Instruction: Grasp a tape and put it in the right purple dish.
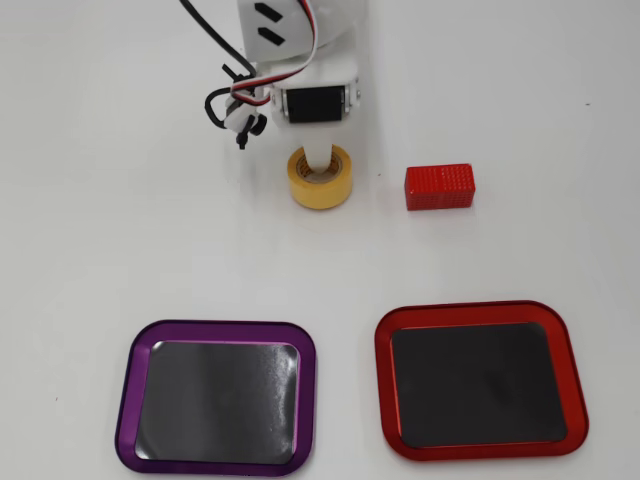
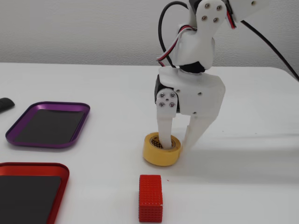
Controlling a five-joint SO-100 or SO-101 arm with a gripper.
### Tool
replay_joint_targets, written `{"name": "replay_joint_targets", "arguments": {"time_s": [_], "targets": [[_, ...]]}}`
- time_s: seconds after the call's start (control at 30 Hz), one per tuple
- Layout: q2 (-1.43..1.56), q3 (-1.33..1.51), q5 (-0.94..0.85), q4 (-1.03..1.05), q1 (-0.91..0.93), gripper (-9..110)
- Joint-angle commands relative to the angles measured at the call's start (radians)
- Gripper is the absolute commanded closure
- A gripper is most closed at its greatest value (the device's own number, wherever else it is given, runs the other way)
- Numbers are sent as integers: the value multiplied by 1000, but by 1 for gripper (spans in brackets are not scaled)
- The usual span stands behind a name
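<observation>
The yellow tape roll (image 1: 322,190) lies flat on the white table; it also shows in the fixed view (image 2: 159,156). My gripper (image 2: 177,142) points straight down over it, jaws apart. One white finger (image 2: 164,133) reaches into the cardboard core, the other stands just outside the roll's wall on the far side. In the overhead view the gripper (image 1: 320,152) is mostly hidden under the wrist. The purple dish (image 1: 124,400) lies empty at the lower left of the overhead view, and at the left of the fixed view (image 2: 44,143).
A red-rimmed tray (image 1: 381,385) lies empty beside the purple one, also seen in the fixed view (image 2: 35,165). A red ribbed block (image 1: 438,187) sits close to the tape, as the fixed view (image 2: 150,198) shows. A dark object (image 2: 4,103) lies at the left edge.
</observation>
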Motion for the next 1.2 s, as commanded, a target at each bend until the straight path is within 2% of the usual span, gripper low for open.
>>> {"name": "replay_joint_targets", "arguments": {"time_s": [0.0,0.1,0.23,0.4,0.47,0.67,1.17], "targets": [[186,-35,-6,-12,-2,102],[314,-32,-61,-114,0,102],[422,-20,-249,-296,41,102],[325,41,-333,-609,152,102],[235,35,-333,-672,172,102],[-48,-121,-324,-638,178,102],[-417,-660,-324,-296,178,102]]}}
